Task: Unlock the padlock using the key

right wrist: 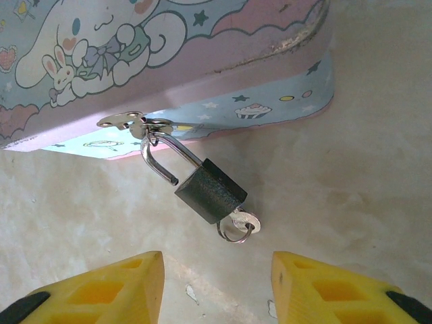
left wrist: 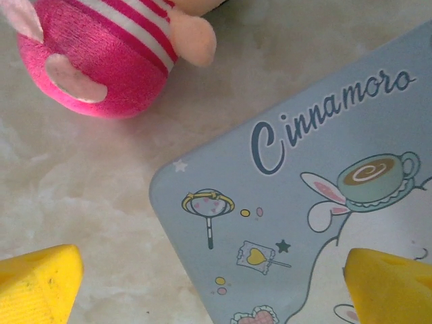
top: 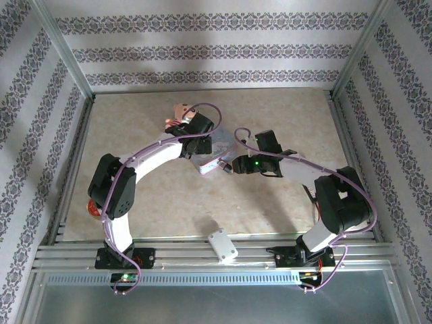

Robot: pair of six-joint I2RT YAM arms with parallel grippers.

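The only lettering I could read was on the lid of the light-blue cartoon tin [left wrist: 317, 196]: "Cinnamoro" in dark-blue cursive. It slanted uphill to the right and was cut off by the frame edge, so the word stopped there. It sat just ahead of the left claw [left wrist: 212, 287], up between its yellow fingers [left wrist: 37, 283] and nearer the right-hand one. In front of the right claw [right wrist: 216, 283], I couldn't make out any lettering on the padlock [right wrist: 210, 191].

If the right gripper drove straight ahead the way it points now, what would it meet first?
Probably the key, sticking out of the near end of the padlock, dead ahead of the right gripper with its fingers open; the light-blue tin lies beyond. Depth is unclear.
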